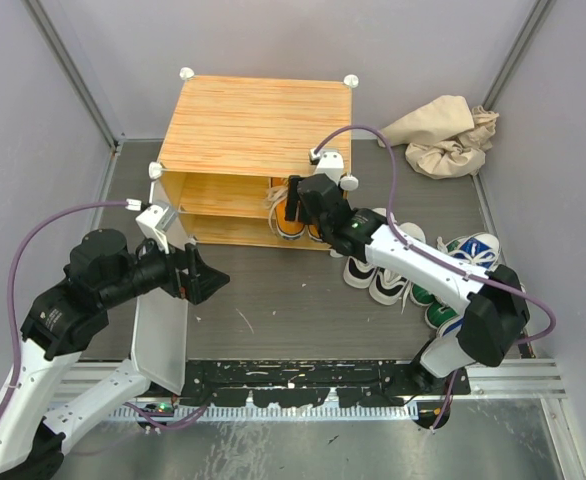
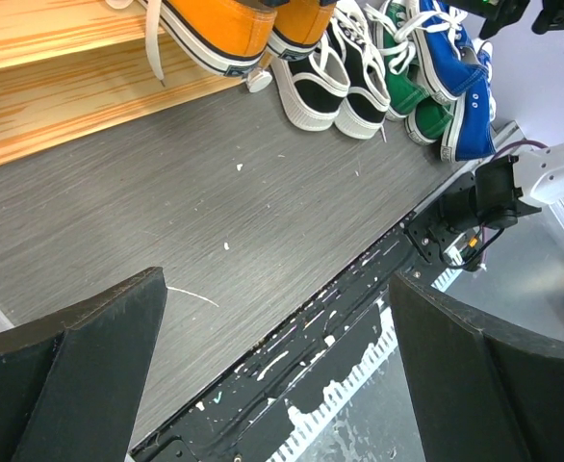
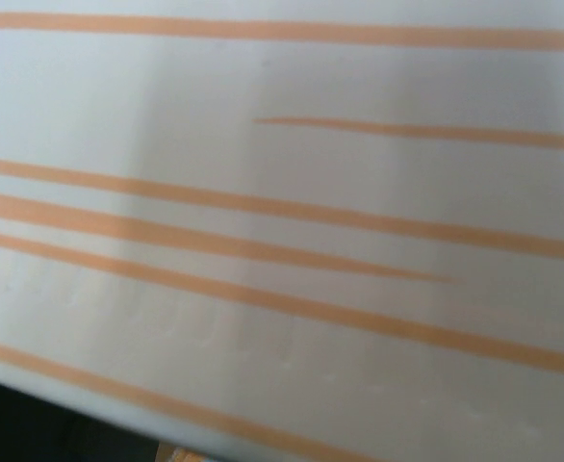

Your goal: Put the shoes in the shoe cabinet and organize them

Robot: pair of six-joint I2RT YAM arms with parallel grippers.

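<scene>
The cabinet stands at 12 o'clock on the desk, with its door open. The orange shoes sit at its lower opening under the right hand, whose jaws are wide; grip cannot be told. The white-and-black shoes, green shoes and blue shoes lie at 3 o'clock. The left hand is at 9 o'clock, wide open and empty.

The boxy orange wood-grain cabinet is seen from above; orange lace-up sneakers are shared with the low left-wrist view; the right-wrist view is blurred by nearness.
</scene>
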